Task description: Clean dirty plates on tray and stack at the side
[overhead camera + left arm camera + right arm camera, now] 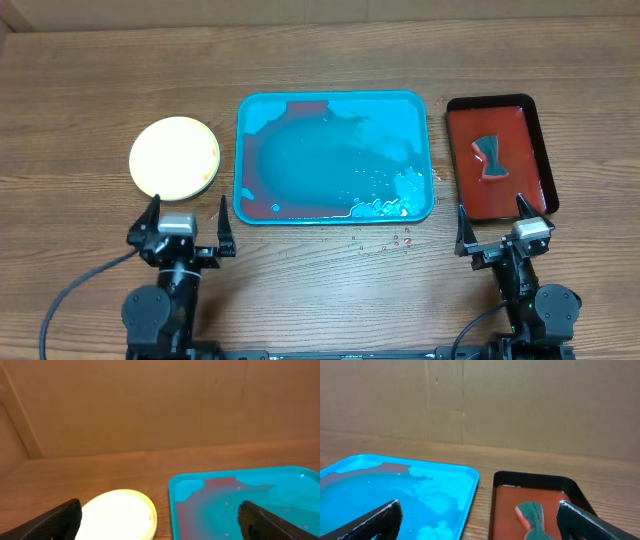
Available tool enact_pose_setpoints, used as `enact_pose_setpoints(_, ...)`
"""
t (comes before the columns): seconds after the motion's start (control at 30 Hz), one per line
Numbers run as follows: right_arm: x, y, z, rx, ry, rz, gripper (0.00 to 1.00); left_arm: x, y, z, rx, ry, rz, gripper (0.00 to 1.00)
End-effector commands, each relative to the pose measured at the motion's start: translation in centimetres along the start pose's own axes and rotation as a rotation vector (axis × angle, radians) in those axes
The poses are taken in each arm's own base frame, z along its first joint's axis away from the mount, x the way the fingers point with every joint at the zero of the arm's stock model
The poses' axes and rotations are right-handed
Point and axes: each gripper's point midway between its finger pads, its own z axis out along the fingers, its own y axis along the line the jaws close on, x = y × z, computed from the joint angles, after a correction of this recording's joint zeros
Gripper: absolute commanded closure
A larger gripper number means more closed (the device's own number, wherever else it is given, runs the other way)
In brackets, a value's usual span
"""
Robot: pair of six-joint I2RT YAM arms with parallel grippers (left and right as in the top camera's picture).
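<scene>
Brown cardboard walls back a wood-grain bench [320,50], and the work on it looks finished or very nearly so. The turquoise tray [336,97] sits at the middle with no plate left on it, only water and red sauce smears across its floor. The plates [174,156] lie on the bench well to the tray's left, pale yellow on top and clean-looking (how many are stacked beneath cannot be counted from above). To the tray's right a smaller red tray [536,120] with a black rim holds an hourglass-shaped sponge [492,160]. The left arm [170,262] and right arm [520,262] rest at the near edge, the jaws of each spread wide apart and gripping nothing. I judge the stacking step done. Any next move would call for little beyond checking the stack, or taking up the sponge if the tray itself should be wiped. No brand, label or legible writing shows anywhere.
</scene>
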Motion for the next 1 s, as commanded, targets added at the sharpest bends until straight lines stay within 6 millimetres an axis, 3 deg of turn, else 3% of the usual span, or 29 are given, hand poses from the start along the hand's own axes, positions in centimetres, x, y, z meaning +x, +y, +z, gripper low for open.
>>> enact_pose_setpoints(0.0, 0.1, 0.0, 0.0, 0.005, -0.007, 0.006, 0.00, 1.0, 0.3, -0.1, -0.017, -0.012, 0.056, 0.00)
enact_pose_setpoints(0.57, 0.1, 0.0, 0.0, 0.005, -0.006, 0.006, 0.00, 3.7, -2.3, 0.1, 0.104, -0.092, 0.325, 0.00)
enact_pose_setpoints(0.97, 0.1, 0.0, 0.0, 0.005, -0.007, 0.006, 0.00, 7.1, -2.7, 0.6, 0.133, -0.013, 0.323, 0.00)
